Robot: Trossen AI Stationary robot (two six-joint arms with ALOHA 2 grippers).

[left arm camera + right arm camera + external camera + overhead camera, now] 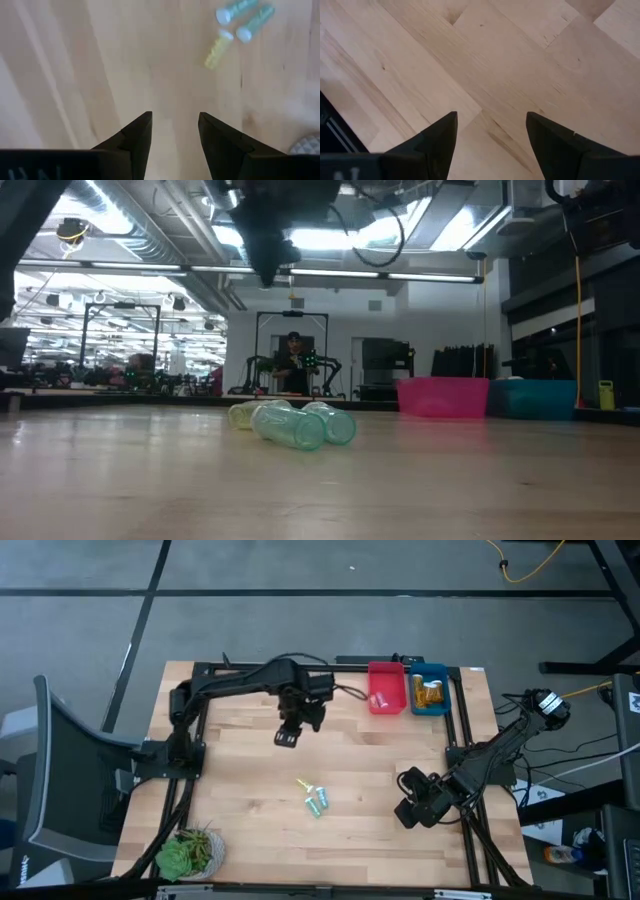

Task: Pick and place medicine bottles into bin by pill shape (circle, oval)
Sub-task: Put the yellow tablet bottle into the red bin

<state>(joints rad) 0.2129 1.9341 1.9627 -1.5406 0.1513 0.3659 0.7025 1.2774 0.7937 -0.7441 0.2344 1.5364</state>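
Left gripper (287, 737) hangs above the worktop (240, 790), fingers (137, 137) released and empty. Three medicine bottles (314, 798), one yellow and two green, lie clustered mid-worktop at about five o'clock from those fingers, well apart. Right gripper (409, 812), at three o'clock from the bottles, hovers released over bare wood.

3 loose bottles on table: 1 yellow (304, 783), 2 green/teal (317, 802). 2 bins: 1 pink (386, 687), 1 blue (431, 691) w/ orange bottles inside, count unclear. 2 arms. 1 potted plant (187, 851).
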